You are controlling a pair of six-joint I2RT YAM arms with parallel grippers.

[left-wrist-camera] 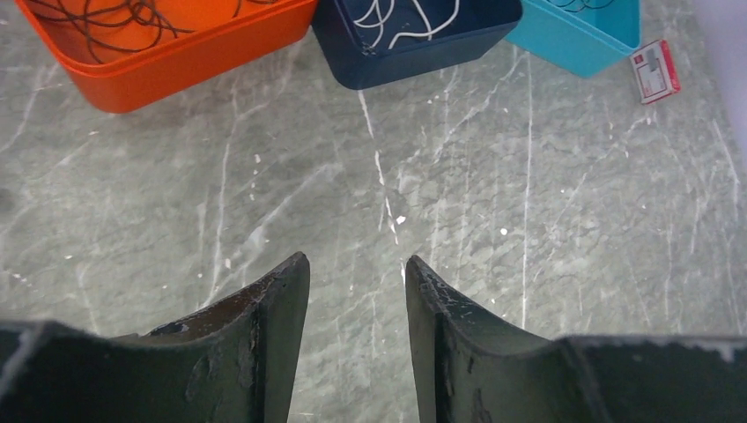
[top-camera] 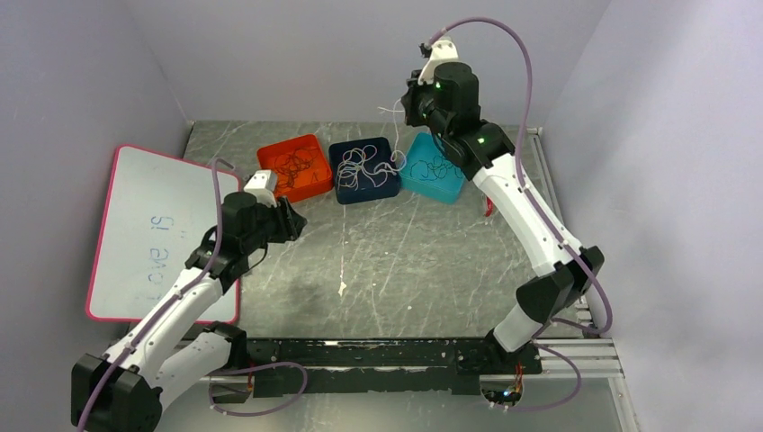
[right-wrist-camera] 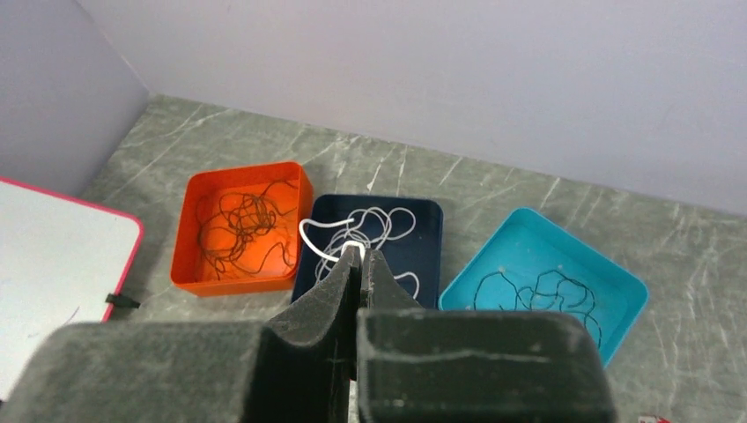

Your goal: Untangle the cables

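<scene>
Three trays stand in a row at the back. The orange tray (top-camera: 317, 187) holds brownish-red cables (right-wrist-camera: 245, 225). The navy tray (top-camera: 364, 193) holds white cables (top-camera: 360, 166). The teal tray (top-camera: 450, 191) holds black cables (right-wrist-camera: 537, 291). My right gripper (right-wrist-camera: 359, 253) is raised above the navy tray and shut on a white cable (right-wrist-camera: 319, 225). That cable hangs as a thin strand (top-camera: 394, 135) from the gripper (top-camera: 409, 112) down to the navy tray. My left gripper (left-wrist-camera: 357, 262) is open and empty over bare table in front of the orange tray, as the top view (top-camera: 292, 220) also shows.
A whiteboard with a pink rim (top-camera: 153, 234) lies at the left. A small red and white tag (left-wrist-camera: 656, 70) lies on the table right of the teal tray. Grey walls close in the back and both sides.
</scene>
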